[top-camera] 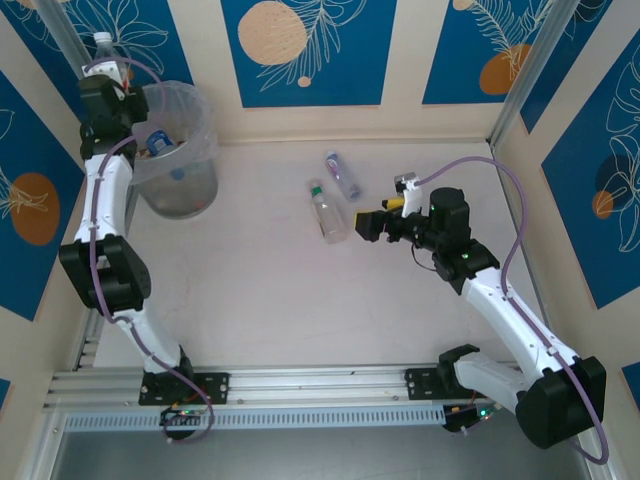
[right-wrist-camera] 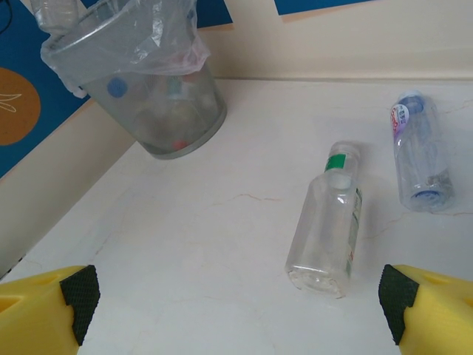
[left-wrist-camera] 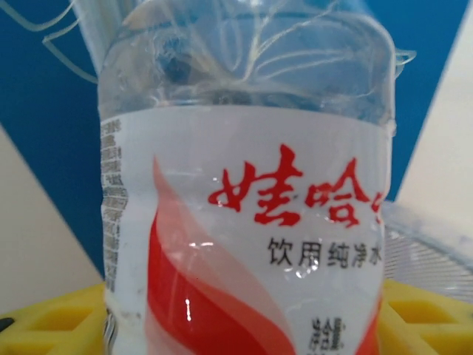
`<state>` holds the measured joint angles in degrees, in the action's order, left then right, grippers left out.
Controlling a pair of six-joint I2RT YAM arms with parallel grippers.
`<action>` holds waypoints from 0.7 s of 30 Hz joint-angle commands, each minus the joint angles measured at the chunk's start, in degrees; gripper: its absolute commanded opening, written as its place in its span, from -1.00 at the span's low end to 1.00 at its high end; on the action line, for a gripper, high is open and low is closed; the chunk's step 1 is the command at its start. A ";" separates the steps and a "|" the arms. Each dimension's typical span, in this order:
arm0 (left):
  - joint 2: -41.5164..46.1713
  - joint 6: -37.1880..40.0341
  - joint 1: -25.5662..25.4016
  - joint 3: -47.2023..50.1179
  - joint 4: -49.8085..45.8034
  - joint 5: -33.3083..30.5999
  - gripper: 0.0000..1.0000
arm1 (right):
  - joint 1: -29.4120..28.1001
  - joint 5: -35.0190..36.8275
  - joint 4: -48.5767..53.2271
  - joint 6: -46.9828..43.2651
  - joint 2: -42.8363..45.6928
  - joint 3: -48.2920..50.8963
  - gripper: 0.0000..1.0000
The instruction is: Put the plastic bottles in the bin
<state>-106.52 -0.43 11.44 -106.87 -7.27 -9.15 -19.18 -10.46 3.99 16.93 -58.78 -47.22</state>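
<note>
Red-label bottle (left-wrist-camera: 244,222) sits in my opening left gripper (top-camera: 104,72), high beside bin (top-camera: 192,178); right gripper (top-camera: 362,224) low, wide open, empty.

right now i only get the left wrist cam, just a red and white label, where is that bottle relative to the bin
observer: top view has the bottle upright in the opening left gripper, by the left rim of the bin; whether it clears the rim is unclear.
operator: anything in the bin yet
observer: yes, a blue-capped bottle shows inside.
operator: what's left to grab
observer: two lie on the table, a green-banded bottle and a purple-labelled bottle; the right gripper is open beside the green-banded one.
</note>
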 commanded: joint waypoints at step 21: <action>-4.34 -12.30 -1.15 -15.92 -23.85 -11.01 0.99 | -0.83 5.35 1.29 2.48 -0.80 1.79 0.99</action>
<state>-112.14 -10.31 11.11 -121.58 -26.57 -21.54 -19.55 -7.53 5.58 17.58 -58.87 -45.23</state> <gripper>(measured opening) 0.994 0.995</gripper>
